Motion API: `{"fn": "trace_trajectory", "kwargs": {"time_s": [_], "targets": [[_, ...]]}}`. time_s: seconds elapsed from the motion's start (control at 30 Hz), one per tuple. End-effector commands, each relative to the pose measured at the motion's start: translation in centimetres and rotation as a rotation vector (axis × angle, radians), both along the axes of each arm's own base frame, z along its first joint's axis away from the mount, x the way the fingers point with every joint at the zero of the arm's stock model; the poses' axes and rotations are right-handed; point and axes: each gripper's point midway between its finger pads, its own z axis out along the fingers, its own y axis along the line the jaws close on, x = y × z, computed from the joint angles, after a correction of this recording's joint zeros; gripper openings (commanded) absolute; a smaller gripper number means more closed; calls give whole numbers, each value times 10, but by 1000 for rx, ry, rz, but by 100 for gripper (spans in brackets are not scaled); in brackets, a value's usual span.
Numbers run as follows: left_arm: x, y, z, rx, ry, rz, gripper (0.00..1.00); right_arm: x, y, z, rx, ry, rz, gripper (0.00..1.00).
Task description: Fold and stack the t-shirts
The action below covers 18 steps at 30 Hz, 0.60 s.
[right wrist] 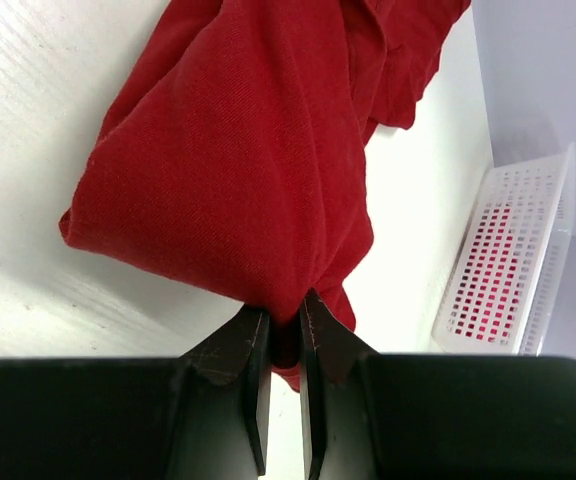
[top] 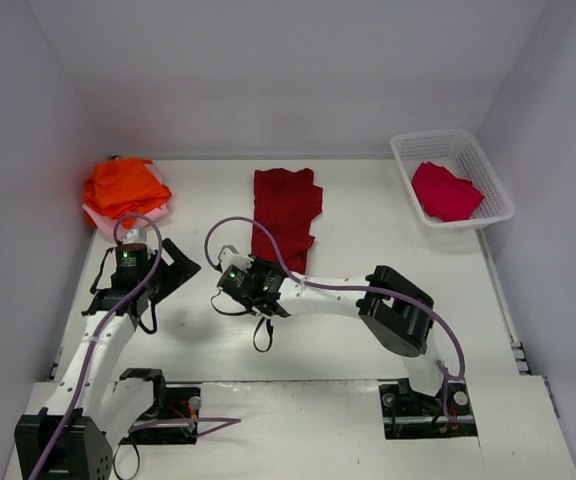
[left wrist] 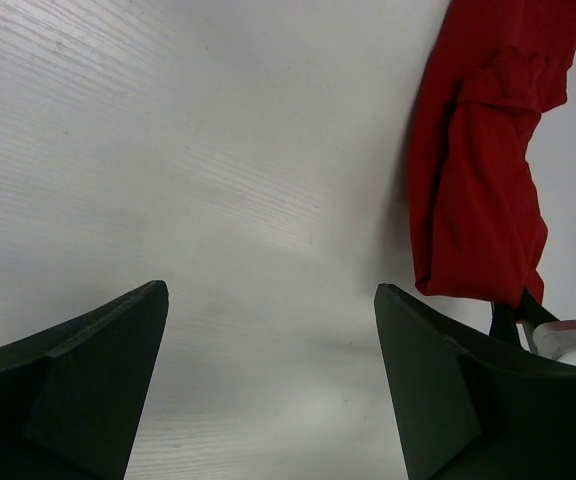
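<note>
The large dark red t-shirt [top: 286,212] lies bunched lengthwise in the middle of the table. My right gripper [top: 267,266] is shut on its near edge, and the right wrist view shows the cloth [right wrist: 238,150] pinched between the jaws of that gripper [right wrist: 285,320]. My left gripper [top: 182,262] stands open over bare table to the left of the shirt. Nothing is between its fingers [left wrist: 270,290], and the red cloth [left wrist: 478,170] hangs to its right. Orange t-shirts [top: 123,185] are piled at the back left on a pale pink one [top: 96,214]. A crimson t-shirt [top: 446,190] lies in the basket.
The white lattice basket [top: 496,185] stands at the back right and shows in the right wrist view [right wrist: 513,260]. Grey walls close off the table at the back and both sides. Purple cables loop above both arms.
</note>
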Motion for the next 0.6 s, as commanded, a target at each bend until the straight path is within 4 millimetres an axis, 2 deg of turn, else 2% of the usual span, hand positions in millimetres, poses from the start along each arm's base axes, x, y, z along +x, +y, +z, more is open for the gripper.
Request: {"fn": "trace_trajectory", "kwargs": {"time_s": [0.0, 0.57], "targets": [[4, -1, 12, -19, -45, 4, 79, 12, 8, 54, 87, -65, 0, 0], [0, -1, 16, -22, -51, 3, 79, 44, 12, 114, 202, -122, -16, 0]]}}
